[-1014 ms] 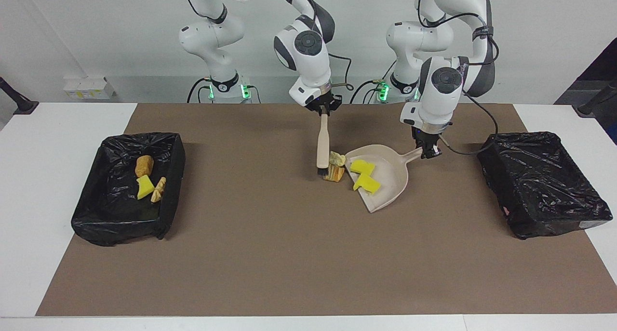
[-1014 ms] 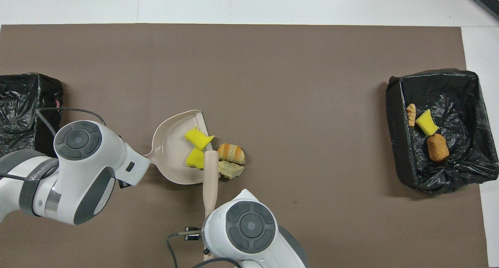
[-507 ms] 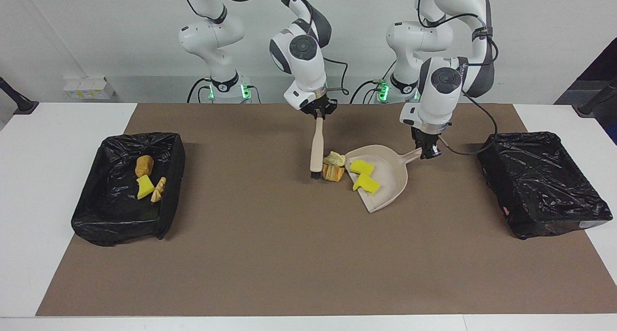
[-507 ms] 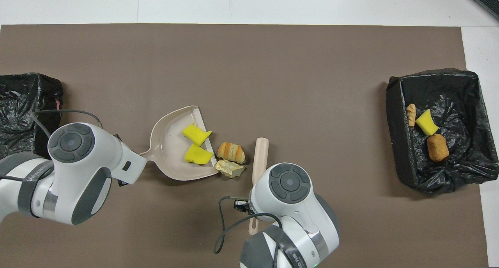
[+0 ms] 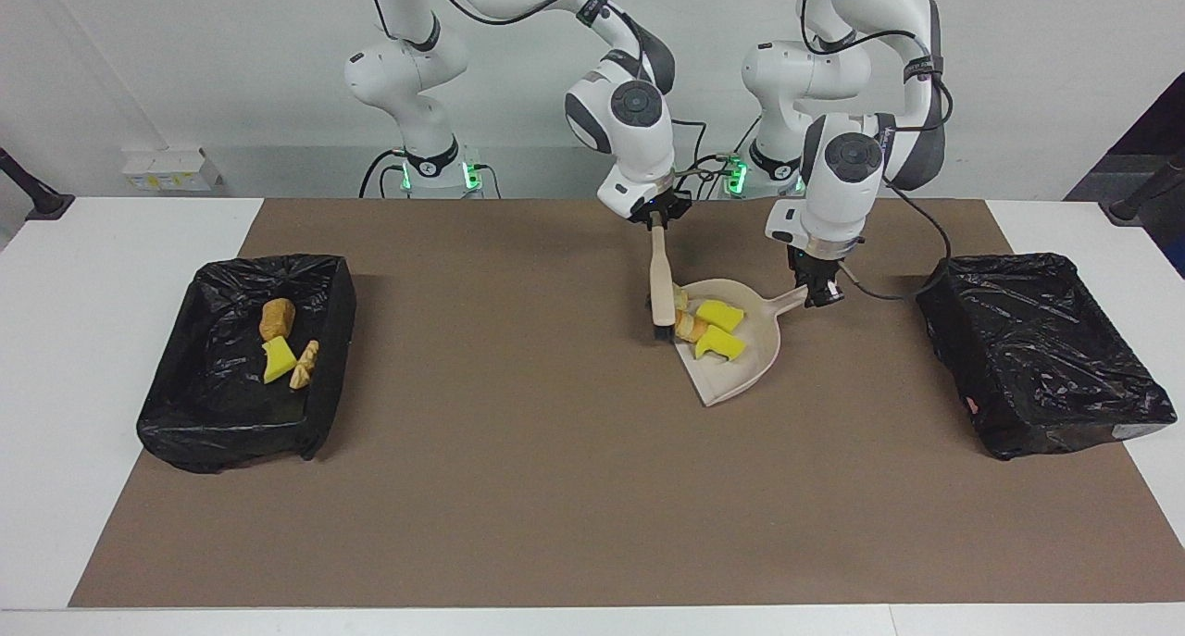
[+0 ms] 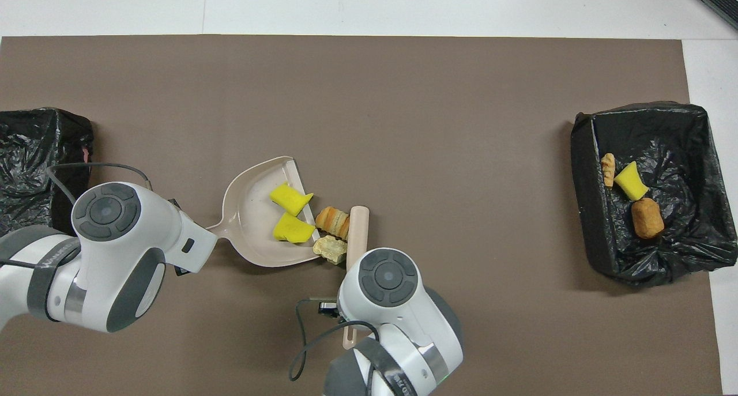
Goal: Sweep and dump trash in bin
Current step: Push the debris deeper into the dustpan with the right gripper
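The right gripper is clamped on a hand brush, pressing a bread roll and pale lump against the dustpan lip. The left gripper grips its handle. They seem only partly aboard, so best sweep low, holding the pan flat beneath its two yellow sponge chunks.

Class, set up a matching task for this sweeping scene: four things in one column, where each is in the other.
Things:
1. brush
2. dustpan
3. yellow sponge chunks
4. bread roll

Places:
A. against the dustpan lip
B. held by the left gripper
C. in the dustpan
D. held by the right gripper

Pairs: 1-D, 2-B, 3-C, 4-A
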